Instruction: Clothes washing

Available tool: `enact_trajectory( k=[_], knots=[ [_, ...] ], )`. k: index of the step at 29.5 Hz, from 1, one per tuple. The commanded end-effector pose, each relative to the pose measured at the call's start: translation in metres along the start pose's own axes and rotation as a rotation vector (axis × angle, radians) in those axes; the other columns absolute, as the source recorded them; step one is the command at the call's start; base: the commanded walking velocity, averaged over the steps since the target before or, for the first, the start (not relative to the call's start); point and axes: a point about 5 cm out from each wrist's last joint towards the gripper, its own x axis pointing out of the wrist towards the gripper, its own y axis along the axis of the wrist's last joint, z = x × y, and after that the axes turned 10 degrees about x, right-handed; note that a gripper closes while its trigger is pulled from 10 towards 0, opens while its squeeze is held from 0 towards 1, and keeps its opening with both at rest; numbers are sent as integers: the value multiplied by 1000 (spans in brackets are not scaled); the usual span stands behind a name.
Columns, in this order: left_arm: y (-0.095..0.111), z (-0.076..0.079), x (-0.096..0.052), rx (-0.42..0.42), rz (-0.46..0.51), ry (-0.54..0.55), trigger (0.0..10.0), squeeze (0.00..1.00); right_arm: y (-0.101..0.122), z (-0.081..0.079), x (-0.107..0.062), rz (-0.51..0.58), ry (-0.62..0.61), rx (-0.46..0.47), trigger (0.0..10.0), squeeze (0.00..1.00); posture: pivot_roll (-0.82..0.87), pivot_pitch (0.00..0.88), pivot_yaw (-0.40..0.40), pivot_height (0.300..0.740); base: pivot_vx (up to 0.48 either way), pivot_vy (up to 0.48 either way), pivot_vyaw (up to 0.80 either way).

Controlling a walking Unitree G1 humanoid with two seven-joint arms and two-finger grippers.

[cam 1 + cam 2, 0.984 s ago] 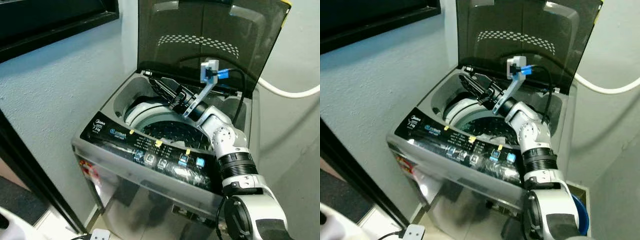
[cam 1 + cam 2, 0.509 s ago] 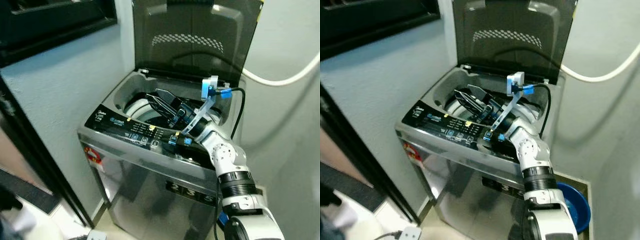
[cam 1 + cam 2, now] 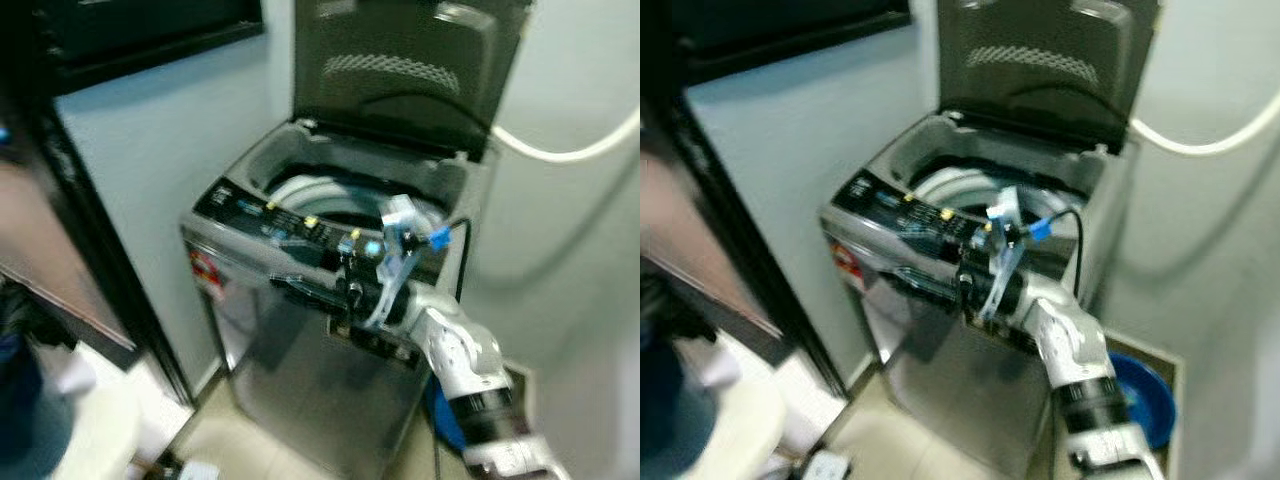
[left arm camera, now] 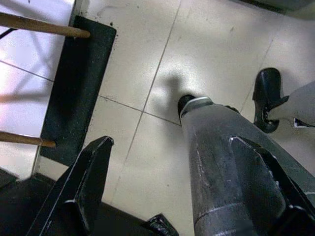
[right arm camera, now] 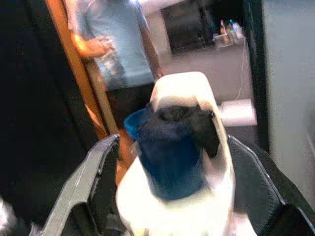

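The grey top-loading washing machine [image 3: 290, 390] stands with its dark lid [image 3: 400, 60] raised and its tub [image 3: 315, 192] exposed. My right gripper [image 3: 288, 287] hangs in front of the control panel [image 3: 270, 215], outside the tub, pointing left, open and holding nothing. In the right wrist view its fingers [image 5: 98, 172] frame a blue bucket [image 5: 170, 164] with dark clothes [image 5: 184, 115] on a white seat [image 5: 182, 86]. My left gripper [image 4: 170, 142] hangs open over the tiled floor beside a person's leg [image 4: 221, 162].
A dark door frame [image 3: 90, 230] stands left of the machine. A blue basin [image 3: 1152, 400] lies on the floor to its right, below a white hose [image 3: 560, 152]. A person in a light blue shirt [image 5: 110, 44] stands behind the bucket. A dark mat [image 4: 74, 93] lies on the floor.
The view has pulled back and blurred. My right gripper has come out of the tub and swung down in front of the control panel, now pointing left.
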Motion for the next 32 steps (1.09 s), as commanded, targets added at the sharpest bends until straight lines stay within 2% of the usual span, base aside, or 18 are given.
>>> enact_trajectory(
  k=[1, 2, 4, 6, 7, 9, 10, 11, 12, 14, 15, 16, 17, 18, 19, 22, 23, 32],
  knots=[
    [-21, 4, -4, 13, -84, -28, 10000, 0, -32, 7, -11, -133, -64, 16, 10000, 0, 19, 0, 3, 740, -334, 0, 0],
    [-21, 4, -4, 13, -84, -28, 10000, 0, -32, 7, -11, -133, -64, 16, 10000, 0, 19, 0, 3, 740, -334, 0, 0],
    [-22, 3, -4, 17, -85, -27, 10000, 0, -71, 16, -33, -279, -172, 70, 10000, 0, 20, 0, 5, 740, -337, 0, 0],
    [-22, 3, -4, 17, -85, -27, 10000, 0, -71, 16, -33, -279, -172, 70, 10000, 0, 20, 0, 5, 740, -337, 0, 0],
    [-21, 3, -4, 19, -84, -25, 10000, 0, -87, 21, -43, -337, -243, 102, 10000, 0, 19, 0, 11, 740, -300, 0, 0],
    [-21, 3, -4, 19, -84, -25, 10000, 0, -87, 21, -43, -337, -243, 102, 10000, 0, 19, 0, 11, 740, -300, 0, 0],
    [-21, 2, -4, 20, -81, -23, 10000, 0, -111, 32, -58, -436, -414, 124, 10000, 0, 14, 0, 15, 740, 0, 0, 800],
    [-21, 2, -4, 20, -81, -23, 10000, 0, -111, 32, -58, -436, -414, 124, 10000, 0, 14, 0, 15, 740, 0, 0, 800],
    [-20, 1, -4, 22, -79, -22, 10000, 0, -129, 38, -74, -517, -560, 128, 10000, 0, 14, 0, 15, 740, 0, 0, 781],
    [-20, 1, -4, 22, -79, -22, 10000, 0, -129, 38, -74, -517, -560, 128, 10000, 0, 14, 0, 15, 740, 0, 0, 781],
    [-20, 2, -4, 25, -79, -23, 10000, 0, -145, 41, -89, -584, -687, 127, 10000, 0, 11, 0, 21, 740, 0, 0, 781],
    [-20, 2, -4, 25, -79, -23, 10000, 0, -145, 41, -89, -584, -687, 127, 10000, 0, 11, 0, 21, 740, 0, 0, 781],
    [-20, 2, -4, 29, -78, -25, 10000, 0, -161, 41, -104, -663, -803, 111, 10000, 0, 11, 0, 23, 740, 0, 0, 781],
    [-20, 2, -4, 29, -78, -25, 10000, 0, -161, 41, -104, -663, -803, 111, 10000, 0, 11, 0, 23, 740, 0, 0, 781],
    [-21, 3, -4, 33, -79, -26, 10000, 0, -174, 38, -116, -721, -892, 101, 10000, 0, 15, 0, 22, 740, 0, 0, 781],
    [-21, 3, -4, 33, -79, -26, 10000, 0, -174, 38, -116, -721, -892, 101, 10000, 0, 15, 0, 22, 740, 0, 0, 781],
    [-21, 3, -5, 38, -80, -26, 10000, 0, -191, 32, -129, -804, -992, 82, 10000, 0, 15, 0, 22, 740, 0, 0, 781],
    [-21, 3, -4, 46, -78, -22, 10000, 0, -209, 26, -131, -866, -1087, 53, 10000, 0, 21, 0, 18, 740, 0, 0, 781]
  ],
)
